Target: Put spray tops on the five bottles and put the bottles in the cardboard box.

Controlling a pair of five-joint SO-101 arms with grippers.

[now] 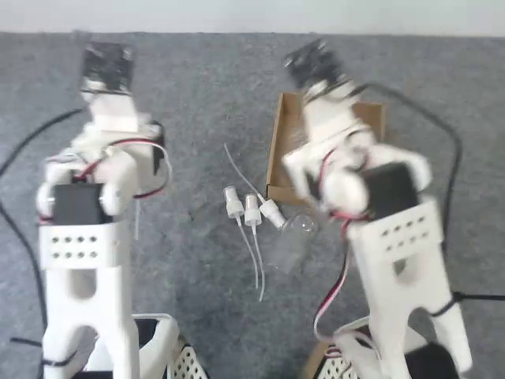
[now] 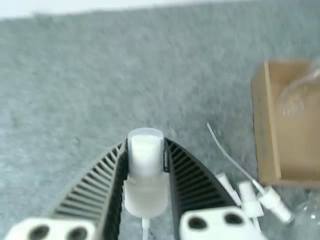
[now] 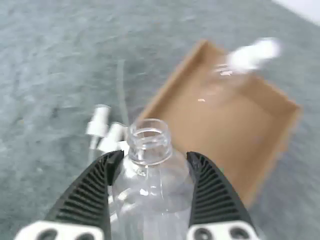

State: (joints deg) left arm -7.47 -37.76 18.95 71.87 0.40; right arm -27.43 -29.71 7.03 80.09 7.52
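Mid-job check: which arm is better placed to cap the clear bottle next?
Left, probably. The left gripper is shut on a white plastic spray top, while the right gripper clamps the clear plastic open-necked bottle and can only steady it.

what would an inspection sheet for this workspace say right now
surface: grey carpet-like mat
job's things: cardboard box with one topped bottle inside, blurred; three loose spray tops lying beside the box; clear bottle next to them, possibly the gripped one
clutter: nothing seen
grippers: left gripper shut on a spray top; right gripper shut on an open-necked bottle
cables: red and white wires on the arms; black cables trailing on the mat
surroundings: pale strip beyond the mat's far edge
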